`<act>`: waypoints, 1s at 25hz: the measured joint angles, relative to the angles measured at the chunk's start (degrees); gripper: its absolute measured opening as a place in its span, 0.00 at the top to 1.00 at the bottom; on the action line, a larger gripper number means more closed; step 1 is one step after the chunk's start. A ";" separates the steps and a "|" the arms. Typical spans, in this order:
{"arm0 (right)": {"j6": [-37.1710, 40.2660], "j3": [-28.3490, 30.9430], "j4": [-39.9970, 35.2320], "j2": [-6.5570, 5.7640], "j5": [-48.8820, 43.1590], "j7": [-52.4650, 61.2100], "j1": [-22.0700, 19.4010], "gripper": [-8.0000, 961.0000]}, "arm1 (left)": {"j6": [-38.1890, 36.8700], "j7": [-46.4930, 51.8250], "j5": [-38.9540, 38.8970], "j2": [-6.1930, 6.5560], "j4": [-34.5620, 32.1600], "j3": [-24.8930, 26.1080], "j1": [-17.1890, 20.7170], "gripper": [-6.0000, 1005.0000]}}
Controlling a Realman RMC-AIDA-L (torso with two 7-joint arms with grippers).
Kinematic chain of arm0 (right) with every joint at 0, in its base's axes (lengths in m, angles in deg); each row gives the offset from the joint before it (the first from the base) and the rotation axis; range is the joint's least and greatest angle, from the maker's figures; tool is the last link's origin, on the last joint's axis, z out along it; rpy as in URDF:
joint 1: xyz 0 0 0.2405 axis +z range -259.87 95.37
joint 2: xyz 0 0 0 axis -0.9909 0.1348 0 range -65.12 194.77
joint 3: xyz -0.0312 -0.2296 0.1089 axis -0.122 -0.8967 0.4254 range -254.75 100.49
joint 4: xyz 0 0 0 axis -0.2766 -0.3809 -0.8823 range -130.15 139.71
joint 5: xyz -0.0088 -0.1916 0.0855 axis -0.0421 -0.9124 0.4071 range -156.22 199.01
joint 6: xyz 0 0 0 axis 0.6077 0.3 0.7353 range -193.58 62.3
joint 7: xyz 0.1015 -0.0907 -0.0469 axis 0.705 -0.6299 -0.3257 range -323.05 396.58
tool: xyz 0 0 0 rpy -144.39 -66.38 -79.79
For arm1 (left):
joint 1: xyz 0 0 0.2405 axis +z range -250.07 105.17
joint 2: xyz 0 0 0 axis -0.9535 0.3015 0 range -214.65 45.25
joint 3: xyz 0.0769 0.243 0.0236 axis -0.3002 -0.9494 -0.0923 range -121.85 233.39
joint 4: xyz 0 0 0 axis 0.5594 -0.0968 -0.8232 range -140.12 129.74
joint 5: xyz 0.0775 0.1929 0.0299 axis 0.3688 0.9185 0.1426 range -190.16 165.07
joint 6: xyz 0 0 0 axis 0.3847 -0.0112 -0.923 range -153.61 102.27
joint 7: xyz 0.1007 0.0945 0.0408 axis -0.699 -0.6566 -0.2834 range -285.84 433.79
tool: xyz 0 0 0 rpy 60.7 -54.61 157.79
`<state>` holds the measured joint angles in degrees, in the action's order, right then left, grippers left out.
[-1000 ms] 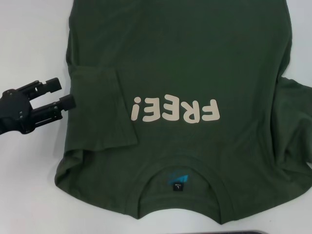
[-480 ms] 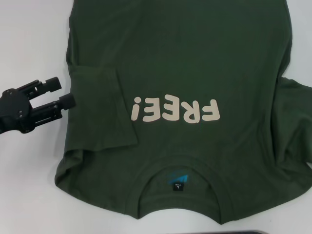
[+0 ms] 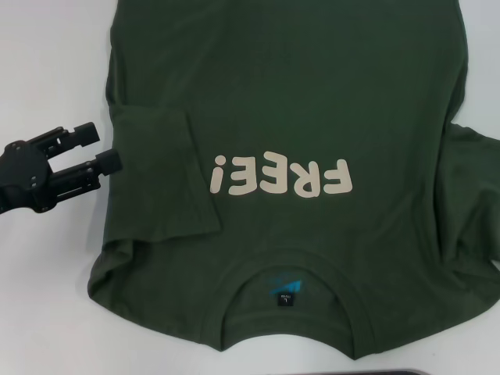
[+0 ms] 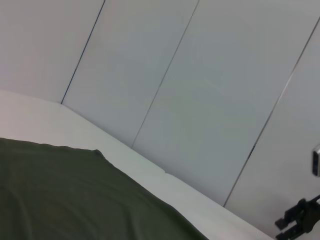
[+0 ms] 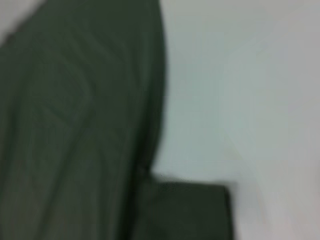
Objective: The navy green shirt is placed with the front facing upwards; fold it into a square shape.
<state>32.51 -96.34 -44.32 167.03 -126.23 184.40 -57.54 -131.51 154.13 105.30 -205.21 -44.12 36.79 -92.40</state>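
The navy green shirt (image 3: pixel 312 94) lies flat on the white table, front up, with the cream "FREE!" lettering (image 3: pixel 281 176) upside down to me and the collar with its neck tag (image 3: pixel 285 296) nearest me. One sleeve (image 3: pixel 160 176) is folded in over the body on the left side. The other sleeve (image 3: pixel 476 195) spreads out at the right edge. My left gripper (image 3: pixel 100 148) hovers just left of the shirt's edge beside the folded sleeve, open with nothing between its fingers. The right wrist view shows only shirt cloth (image 5: pixel 75 125) and table; the right gripper shows at the right edge of the left wrist view.
Bare white table (image 3: pixel 47 297) lies left of the shirt. A dark object's edge (image 3: pixel 375 373) shows at the bottom of the head view. Grey wall panels (image 4: pixel 200 90) rise behind the table, with my black right gripper in front of them.
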 joint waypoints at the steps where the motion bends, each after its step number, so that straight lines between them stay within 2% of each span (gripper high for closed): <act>1: -0.86 -0.72 0.00 0.44 -1.20 -0.04 0.52 0.29 | -0.04 0.00 0.00 -0.01 0.00 0.00 0.00 0.22; 5: -3.03 -1.22 -0.34 1.39 -1.36 -0.91 2.00 0.29 | -0.13 0.25 0.00 -0.14 0.00 -0.06 -0.03 0.22; 12: -4.88 -3.73 -0.11 1.77 -1.38 -7.34 5.25 0.29 | -0.16 0.35 0.01 -0.41 0.00 -0.15 -0.02 0.22; 21: -7.53 -13.93 -0.31 2.10 -2.24 -9.95 6.92 0.29 | -0.06 0.15 0.01 -0.51 0.33 0.00 0.14 0.22; 25: -10.29 -15.93 -0.10 2.79 -4.64 -9.99 7.15 0.29 | -0.14 0.11 0.01 -0.59 0.41 0.00 0.18 0.22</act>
<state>22.22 -112.26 -44.43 169.82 -130.88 174.41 -50.39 -131.64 154.24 105.31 -205.80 -43.71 36.79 -92.23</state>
